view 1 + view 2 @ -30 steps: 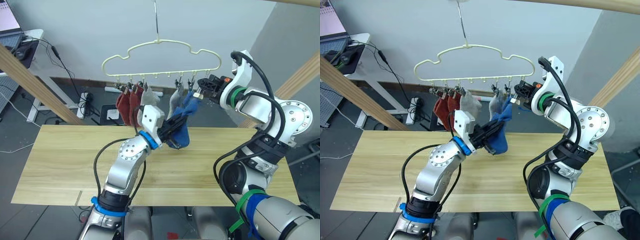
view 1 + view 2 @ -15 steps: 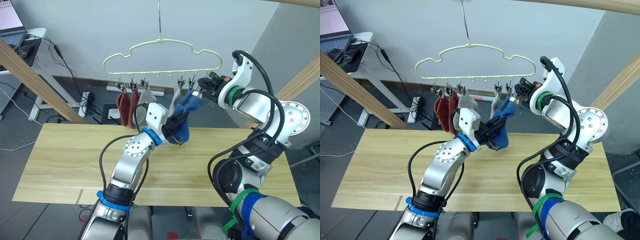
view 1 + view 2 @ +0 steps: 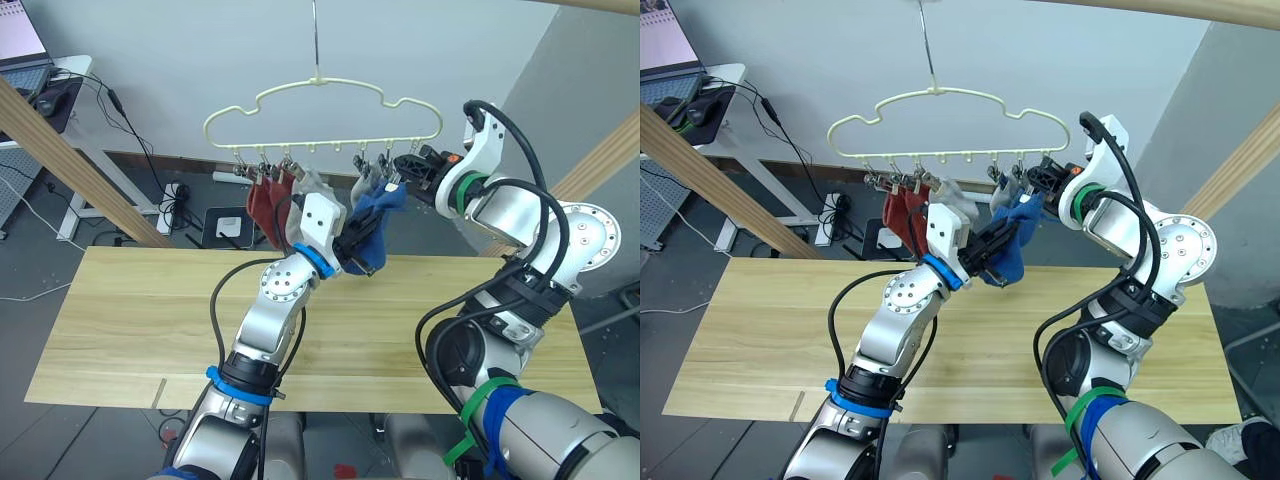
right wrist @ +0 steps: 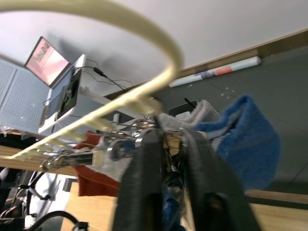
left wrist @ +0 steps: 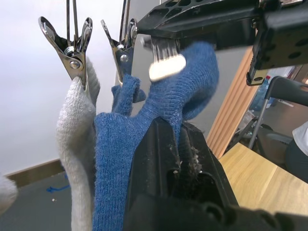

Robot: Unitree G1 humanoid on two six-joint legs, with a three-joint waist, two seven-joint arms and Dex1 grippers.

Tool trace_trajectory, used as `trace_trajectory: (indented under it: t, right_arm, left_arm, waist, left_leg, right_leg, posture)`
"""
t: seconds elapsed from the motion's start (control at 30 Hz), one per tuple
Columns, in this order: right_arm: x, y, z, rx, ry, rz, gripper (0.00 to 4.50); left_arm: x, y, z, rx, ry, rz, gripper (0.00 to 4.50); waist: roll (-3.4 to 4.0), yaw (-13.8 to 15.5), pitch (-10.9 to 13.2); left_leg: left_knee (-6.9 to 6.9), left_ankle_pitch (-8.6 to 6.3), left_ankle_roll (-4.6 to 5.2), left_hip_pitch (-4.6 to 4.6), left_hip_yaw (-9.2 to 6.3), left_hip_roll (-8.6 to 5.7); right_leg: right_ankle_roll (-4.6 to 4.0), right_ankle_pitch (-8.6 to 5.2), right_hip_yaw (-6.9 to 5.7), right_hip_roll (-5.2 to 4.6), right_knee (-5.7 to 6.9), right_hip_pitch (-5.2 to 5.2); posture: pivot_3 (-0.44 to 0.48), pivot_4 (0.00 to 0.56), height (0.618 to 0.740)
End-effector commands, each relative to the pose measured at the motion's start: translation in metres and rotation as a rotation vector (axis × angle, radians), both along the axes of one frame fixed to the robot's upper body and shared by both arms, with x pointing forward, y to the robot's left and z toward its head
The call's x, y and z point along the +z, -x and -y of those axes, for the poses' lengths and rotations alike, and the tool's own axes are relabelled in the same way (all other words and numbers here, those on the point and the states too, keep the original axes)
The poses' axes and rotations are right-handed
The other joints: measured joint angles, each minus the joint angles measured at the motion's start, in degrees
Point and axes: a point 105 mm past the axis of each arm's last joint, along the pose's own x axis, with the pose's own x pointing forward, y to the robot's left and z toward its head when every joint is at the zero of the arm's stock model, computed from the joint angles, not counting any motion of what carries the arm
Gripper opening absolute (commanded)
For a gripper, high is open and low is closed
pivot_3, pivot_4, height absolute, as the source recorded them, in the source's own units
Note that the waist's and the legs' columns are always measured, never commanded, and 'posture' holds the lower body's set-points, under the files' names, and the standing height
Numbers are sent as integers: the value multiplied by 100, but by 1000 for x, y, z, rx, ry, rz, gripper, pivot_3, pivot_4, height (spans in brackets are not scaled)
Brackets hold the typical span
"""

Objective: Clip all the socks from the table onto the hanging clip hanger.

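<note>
Above the table point(image 3: 120, 330), a blue sock point(image 3: 372, 232) is pinched by the left gripper point(image 3: 360, 243) just below the clip hanger point(image 3: 322, 112). A clip at the hanger's right end is squeezed by the right gripper point(image 3: 397, 182). Red socks point(image 3: 268, 205) and grey socks point(image 3: 312, 190) hang clipped there.

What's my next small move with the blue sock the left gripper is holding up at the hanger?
Probably open the left gripper to leave the blue sock edge in the clip the right gripper is working. The sock's edge lies between that clip's jaws, while the table holds no socks.
</note>
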Motion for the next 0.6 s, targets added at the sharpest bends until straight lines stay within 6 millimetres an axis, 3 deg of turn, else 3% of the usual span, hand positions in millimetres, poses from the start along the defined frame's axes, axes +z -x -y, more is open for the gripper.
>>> trace_trajectory:
  t: [0.03, 0.13, 0.23, 0.33, 0.43, 0.6]
  right_arm:
    - [21, 7, 1, 45, -16, 98, 2133]
    - [40, 17, 1, 145, 14, 217, 3177]
    - [47, 27, 18, 188, 171, 330, 3177]
    - [40, 33, 34, 206, 308, 381, 3222]
    - [26, 36, 47, 207, 408, 410, 3222]
    - [-20, 42, 58, 207, 582, 436, 3222]
  left_arm:
    - [8, 5, 5, -31, 7, 42, 0]
    - [7, 6, 7, -50, 6, 28, 0]
    - [7, 10, 14, -92, 26, 7, 0]
    - [4, 12, 18, -128, 64, -50, 825]
    - [-13, 10, 16, -144, 127, -207, 1737]
    - [-72, 18, -22, -64, 82, -414, 3378]
  waist:
    - [0, -7, 0]
    - [0, -9, 1]
    - [0, -1, 0]
    - [0, -8, 0]
    - [0, -40, 1]
    - [0, -182, 1]
  left_leg:
    - [0, 0, 0, 0, 0, 0]
    - [0, 0, 0, -2, 0, 0]
    - [0, 0, 0, -4, 1, -2]
    - [-1, -1, 1, -5, 2, -2]
    - [0, -2, 2, -4, 9, -2]
    - [-1, -2, 2, 6, 16, 2]
  right_leg:
    - [0, 0, 0, 0, 0, 0]
    - [0, 0, 0, 0, -1, -1]
    - [0, 0, 1, 0, -7, 0]
    - [1, -1, 3, 0, -17, 2]
    - [4, -2, 11, 0, -17, 2]
    - [7, -4, 23, 6, -12, 1]
  posture:
    - [-14, 313, 740]
    - [-28, 305, 740]
    - [-36, 304, 740]
    - [-45, 303, 740]
    - [-44, 299, 740]
    - [-35, 293, 740]
